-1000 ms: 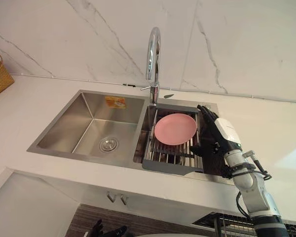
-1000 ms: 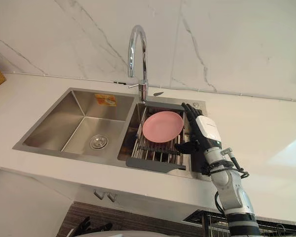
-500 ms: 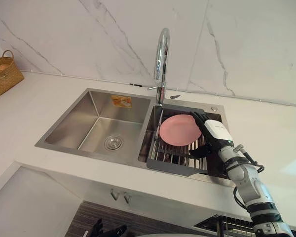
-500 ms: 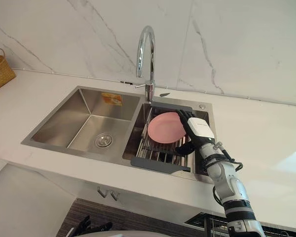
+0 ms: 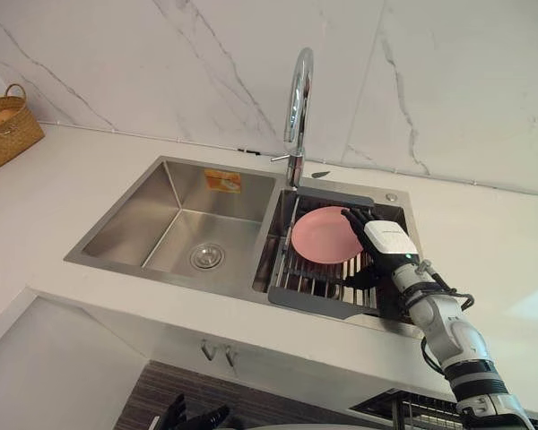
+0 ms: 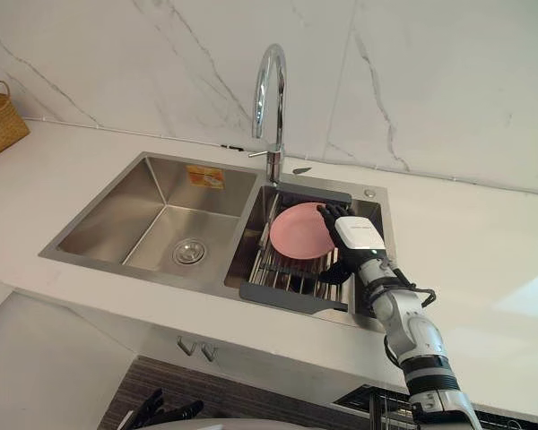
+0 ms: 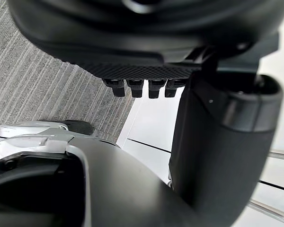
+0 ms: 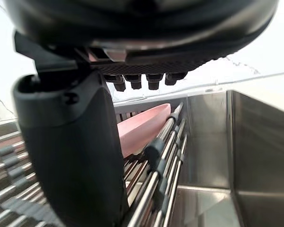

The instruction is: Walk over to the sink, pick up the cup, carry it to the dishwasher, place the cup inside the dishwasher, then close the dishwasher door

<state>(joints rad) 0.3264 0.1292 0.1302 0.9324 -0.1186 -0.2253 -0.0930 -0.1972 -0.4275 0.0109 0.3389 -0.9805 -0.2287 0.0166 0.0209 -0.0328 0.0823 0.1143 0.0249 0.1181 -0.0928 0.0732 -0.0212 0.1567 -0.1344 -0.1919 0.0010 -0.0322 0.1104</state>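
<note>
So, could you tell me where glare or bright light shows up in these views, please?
Left eye view: a bright patch of light lies on the counter to the right of the sink, and the faucet carries a bright streak. Right wrist view: the background beyond the right hand and the pink plate is washed out to white.

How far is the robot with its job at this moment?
Done: the robot stands at the sink. In hand: the open right hand is at the rim of the pink plate, not a cup, on the rack; nothing is gripped. The left hand hangs low, open. Left: grasp, carry to the dishwasher, place, close the door.
</note>
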